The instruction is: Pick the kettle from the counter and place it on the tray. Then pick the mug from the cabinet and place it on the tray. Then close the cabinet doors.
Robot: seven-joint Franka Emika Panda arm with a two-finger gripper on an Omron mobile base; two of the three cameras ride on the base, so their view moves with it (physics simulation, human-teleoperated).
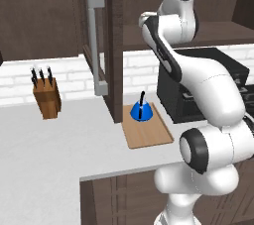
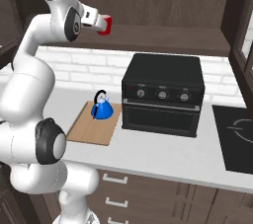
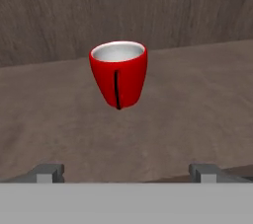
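A: Starting at the left of the left base view: wooden knife block (image 1: 47, 99) with black-handled knives, standing on the pale counter (image 1: 44, 140) against the white brick wall.

B: Next along, an open cabinet door (image 1: 115, 45), edge-on, with its long grey bar handle (image 1: 95, 40). Just right of it, the tray (image 1: 147, 132) lying flat on the counter, and the blue kettle (image 1: 141, 111) upright on its far end, black handle arched over the top.

A: Then the black toaster oven (image 2: 163, 94) right of the tray, close but not touching. Farther right, a dark cooktop (image 2: 236, 138) set into the worktop.

B: And the red mug (image 3: 118, 72)?

A: Upright on the wooden cabinet shelf (image 3: 197, 104), thin black handle turned toward the camera, pale inside.

B: Gripper (image 3: 126, 172)?

A: Raised to shelf height, aimed at the mug, short of it. Fingertips (image 3: 45, 172) spread fully wide, holding nothing, mug centred in the gap beyond them.
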